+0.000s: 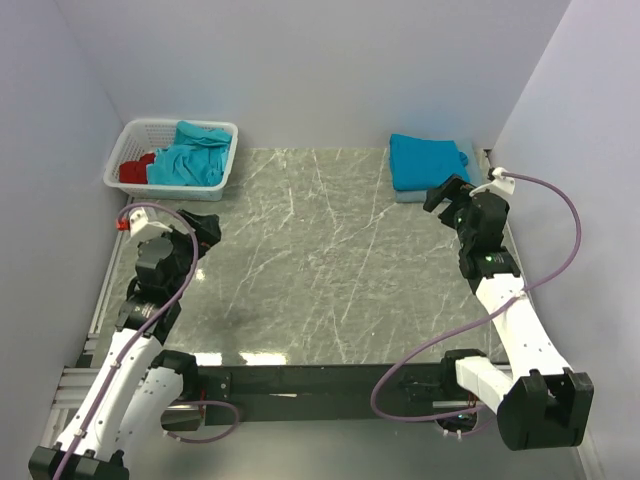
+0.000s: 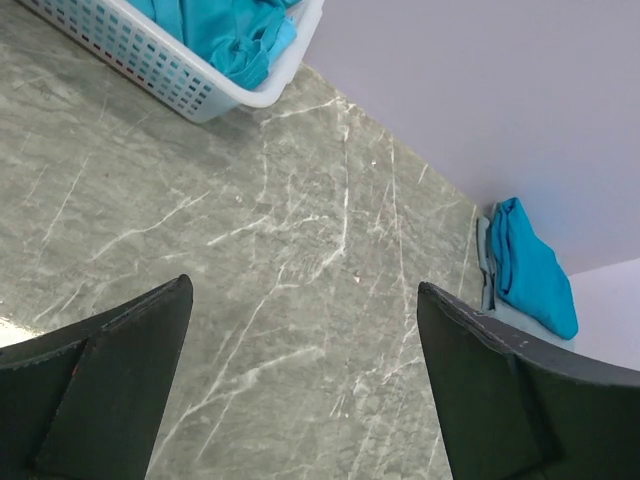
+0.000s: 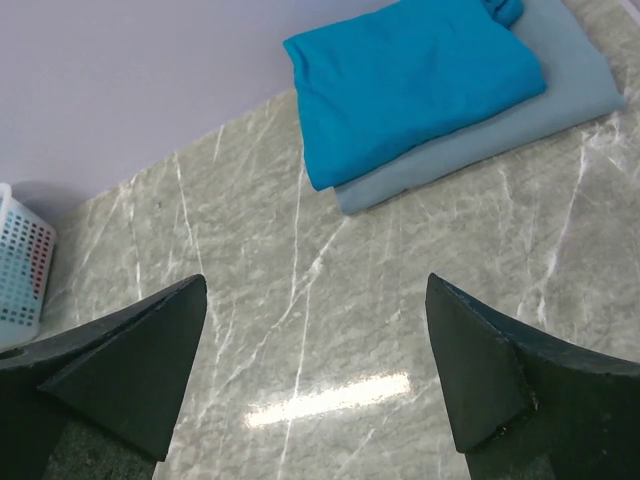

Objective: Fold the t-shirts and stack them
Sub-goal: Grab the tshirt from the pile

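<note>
Teal folded t-shirt (image 1: pixel 428 160), long axis along back wall (image 1: pixel 320 70), far-right corner

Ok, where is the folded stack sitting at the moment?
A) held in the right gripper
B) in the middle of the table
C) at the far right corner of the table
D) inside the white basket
C: the folded teal-blue shirt lies on a grey-blue folded cloth at the far right corner of the table, across from the basket at the far left.
</note>
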Controlling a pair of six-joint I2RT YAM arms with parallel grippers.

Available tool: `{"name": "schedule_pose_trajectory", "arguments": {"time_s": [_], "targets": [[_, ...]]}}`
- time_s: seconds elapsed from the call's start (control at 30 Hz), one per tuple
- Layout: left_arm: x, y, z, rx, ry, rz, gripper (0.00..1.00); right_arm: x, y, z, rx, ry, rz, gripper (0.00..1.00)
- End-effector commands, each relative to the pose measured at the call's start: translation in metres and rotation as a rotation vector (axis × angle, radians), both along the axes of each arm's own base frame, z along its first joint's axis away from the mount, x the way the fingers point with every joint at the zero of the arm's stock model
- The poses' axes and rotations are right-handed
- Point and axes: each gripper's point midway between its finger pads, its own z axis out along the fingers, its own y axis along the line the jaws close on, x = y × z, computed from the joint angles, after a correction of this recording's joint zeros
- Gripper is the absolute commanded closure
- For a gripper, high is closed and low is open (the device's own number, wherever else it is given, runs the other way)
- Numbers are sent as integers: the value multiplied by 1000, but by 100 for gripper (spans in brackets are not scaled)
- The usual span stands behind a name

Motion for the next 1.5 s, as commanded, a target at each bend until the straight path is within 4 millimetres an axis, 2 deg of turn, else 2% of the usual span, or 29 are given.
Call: {"name": "schedule_pose_trajectory", "arguments": {"time_s": [0.0, 0.07, 0.27, 0.33, 0.37, 0.5, 0.53, 0.57, 0.63, 0.67, 0.73, 0.77, 0.8, 0.83, 0.9, 0.93, 0.97, 1.0, 1.03, 1.07, 1.1, 1.13, 1.17, 1.23, 1.27, 1.33, 1.37, 1.43, 1.47], "targets": [[4, 1, 17, -10, -33, 10, 1, -1, 3, 27, 24, -98, -2, 4], [4, 2, 16, -12, -26, 15, 1, 0, 4, 38, 32, -109, 8, 4], [10, 13, 6, 7, 23, 85, 1, -2, -3, 47, 77, -134, -52, 4], [14, 19, 11, 25, 26, 118, 1, -3, -8, 56, 96, -175, -89, 4], [19, 21, 6, 33, 49, 138, 1, -3, -8, 52, 108, -181, -94, 4], [40, 26, 18, 36, 47, 166, 0, -1, 0, 59, 155, -247, -55, 4], [48, 25, 12, 49, 70, 158, 0, 1, 3, 57, 127, -243, -29, 4], [54, 27, 20, 51, 59, 168, 0, 1, 7, 59, 113, -246, 2, 4], [72, 41, 15, 69, 75, 208, 1, 4, 7, 55, 87, -223, 2, 4], [81, 44, 27, 61, 57, 203, 0, 4, 5, 51, 76, -205, -5, 3], [104, 67, 30, 63, 73, 231, 1, 5, 4, 49, 40, -180, 4, 3], [114, 62, 31, 56, 67, 203, 1, 6, 4, 49, 35, -180, 3, 3], [124, 83, 33, 65, 57, 224, 1, 6, 4, 47, 32, -178, 4, 3], [134, 87, 33, 63, 55, 212, 1, 8, 4, 40, 33, -167, 3, 3], [165, 96, 31, 51, 70, 166, 1, 10, 6, 39, 30, -168, 16, 3], [182, 101, 9, 47, 126, 156, 1, 12, 6, 37, 23, -157, 20, 3], [196, 105, 27, 57, 98, 152, 0, 13, 7, 36, 20, -151, 22, 3], [206, 109, 24, 97, 109, 139, 1, 15, 6, 33, 20, -136, 16, 3], [222, 113, 0, 113, 162, 129, 1, 18, 5, 29, 21, -121, 9, 3], [238, 115, 19, 138, 128, 122, 1, 20, 5, 28, 20, -114, 9, 3], [245, 120, 11, 178, 161, 113, 1, 21, 6, 25, 18, -99, 15, 3], [257, 123, -15, 188, 223, 109, 1, 25, 7, 25, 12, -89, 24, 3], [268, 129, 2, 212, 204, 118, 1, 25, 7, 21, 7, -69, 27, 3], [281, 135, -24, 222, 267, 113, 1, 30, 6, 17, -2, -47, 22, 3], [290, 137, -16, 234, 246, 110, 2, 30, 6, 13, -6, -27, 22, 3], [296, 139, -38, 244, 310, 101, 3, 33, 4, 8, -12, -3, 15, 3], [302, 141, -30, 257, 299, 99, 3, 33, 3, 4, -16, 11, 10, 3], [302, 143, -50, 258, 358, 99, 5, 34, 3, 2, -13, 19, 6, 3], [302, 144, -51, 261, 367, 100, 6, 35, 3, 1, -13, 21, 6, 3]]}}
